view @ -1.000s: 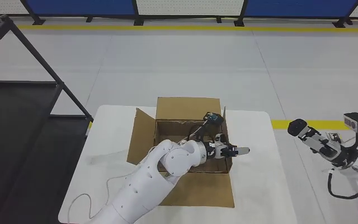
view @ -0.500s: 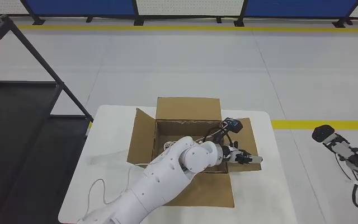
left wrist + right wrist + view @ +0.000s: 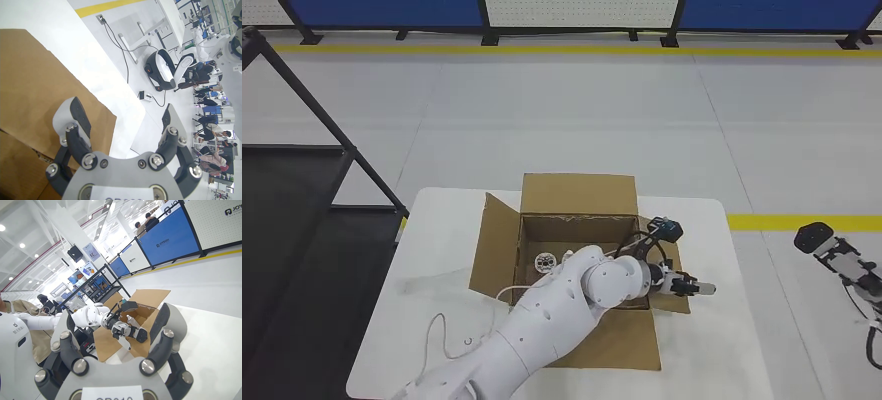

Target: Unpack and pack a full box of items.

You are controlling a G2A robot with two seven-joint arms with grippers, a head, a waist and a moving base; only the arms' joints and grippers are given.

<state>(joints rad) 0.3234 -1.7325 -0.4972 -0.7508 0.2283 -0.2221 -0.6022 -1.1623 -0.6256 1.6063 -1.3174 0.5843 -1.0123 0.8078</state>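
Two grippers, operator: what is the state of each?

Inspector, from my desk I read the left gripper (image 3: 122,106) as released, jaws spread with nothing between them. It hangs over the right-hand flap (image 3: 47,85) of the cardboard box (image 3: 577,195), right of centre in the top view. The right gripper (image 3: 116,311) is likewise spread and empty. The right arm (image 3: 842,262) sits at the right edge of the top view, off the table (image 3: 442,250).

And the goods?

The box stands mid-frame with its flaps open. I see one small white bottle (image 3: 544,262) on its floor, toward the left wall. I cannot tell what else lies beneath my arm.

Risks?

This is judgement only. The left forearm (image 3: 587,290) spans the open box, so a low swing across it could catch the flap or the right wall and drag the box over the table. The bottle looks light and round, so a poorly centred pinch could roll or tip it. The right arm is well apart, so it could not steady the box.
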